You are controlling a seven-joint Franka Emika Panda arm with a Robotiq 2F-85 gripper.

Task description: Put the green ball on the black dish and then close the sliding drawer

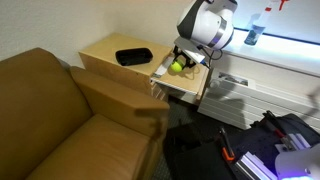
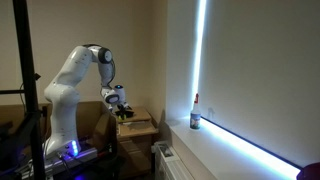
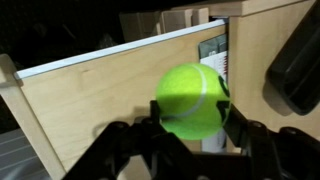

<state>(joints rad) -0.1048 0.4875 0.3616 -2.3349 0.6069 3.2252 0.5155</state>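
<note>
Gripper (image 3: 192, 118) clamped on the green ball (image 3: 192, 98), a black finger (image 3: 135, 135) pressed to each flank. Pale seam visible on the felt, no brand readable. Held at the pulled-out sliding drawer (image 1: 180, 88), just beneath the jaws; whether clear of its walls, impossible to tell. Off to one side of the jaws, on the cabinet top (image 1: 100, 50), well apart from the ball: the black dish (image 1: 133, 57). Behind the ball in the wrist view, a printed slip (image 3: 213, 48), lettering too blurred to read. Beside the jaws at the frame edge, a dark rounded shape (image 3: 297, 70), cut off, not identifiable. Arm (image 2: 75, 80) small and dim from afar, ball discernible there.
</note>
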